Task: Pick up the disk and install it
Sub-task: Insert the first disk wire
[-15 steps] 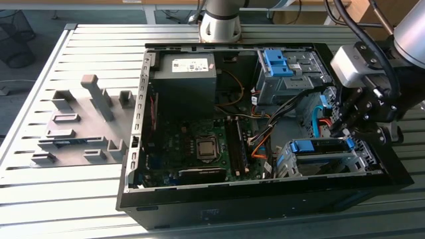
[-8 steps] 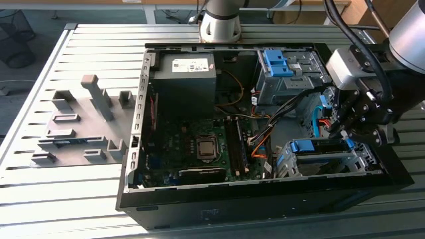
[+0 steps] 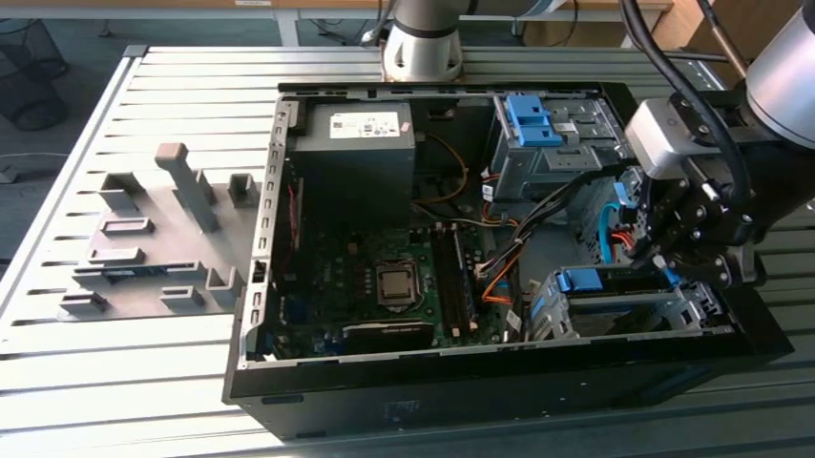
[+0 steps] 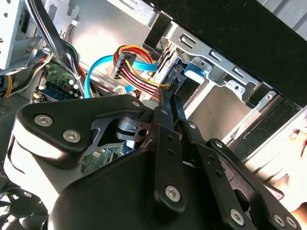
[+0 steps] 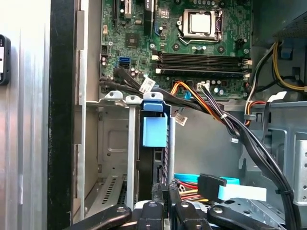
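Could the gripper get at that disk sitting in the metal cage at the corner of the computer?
Probably yes. The gripper hangs just above the disk in its cage, and the case is open on top. Loose cables run beside the cage, not across it.

The table [image 3: 76, 143] looks like ribbed, matt grey metal. The computer case [image 3: 510, 382] has a matt black outer shell and bare, dull sheet-metal walls inside. The drive cage [image 5: 115, 139] is brushed silver metal; the disk [image 5: 154, 132] seated in it shows smooth bright blue plastic. The gripper [image 4: 169, 93] is black, satin-finished metal with shiny screw heads. The motherboard [image 5: 192, 43] is glossy green.
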